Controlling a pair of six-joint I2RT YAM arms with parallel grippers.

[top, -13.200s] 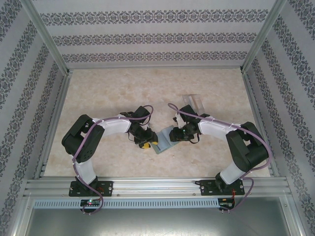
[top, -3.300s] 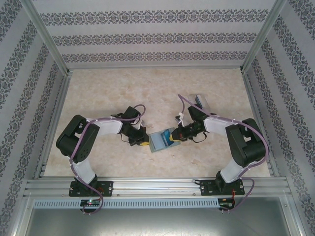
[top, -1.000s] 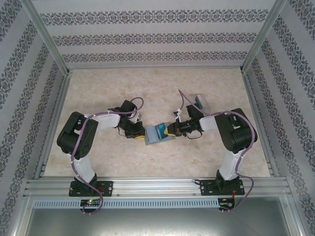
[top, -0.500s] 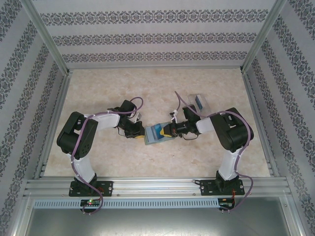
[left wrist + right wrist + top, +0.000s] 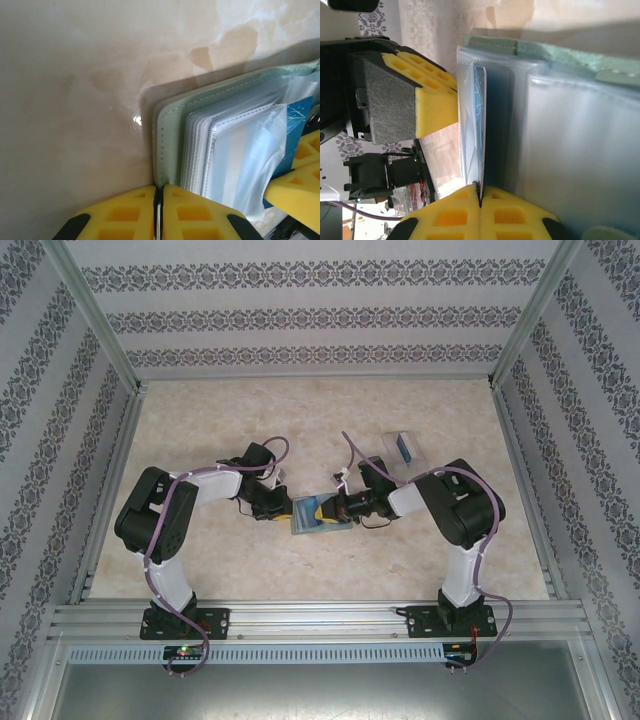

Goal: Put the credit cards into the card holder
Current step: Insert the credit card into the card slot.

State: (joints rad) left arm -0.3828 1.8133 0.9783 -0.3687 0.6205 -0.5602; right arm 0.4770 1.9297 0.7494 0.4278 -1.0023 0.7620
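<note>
We enter, largest first: the marbled table (image 5: 330, 410); the left arm (image 5: 165, 525) and right arm (image 5: 462, 505), both bent inward to meet near the table's middle; the card holder (image 5: 312, 523), lying open between them; a clear box (image 5: 405, 447) with something blue in it, apart from the card holder, farther back on the right; one blue card (image 5: 481, 115). The top view gives us the layout but not the grips. The left wrist view adds the left gripper (image 5: 160, 192), yellow pads pressed together on the corner of the card holder's green cover, clear sleeves (image 5: 235, 150) fanned beside it. The right wrist view adds the right gripper (image 5: 480, 196), pinching the blue card's edge, the card standing between clear sleeves of the card holder.
</note>
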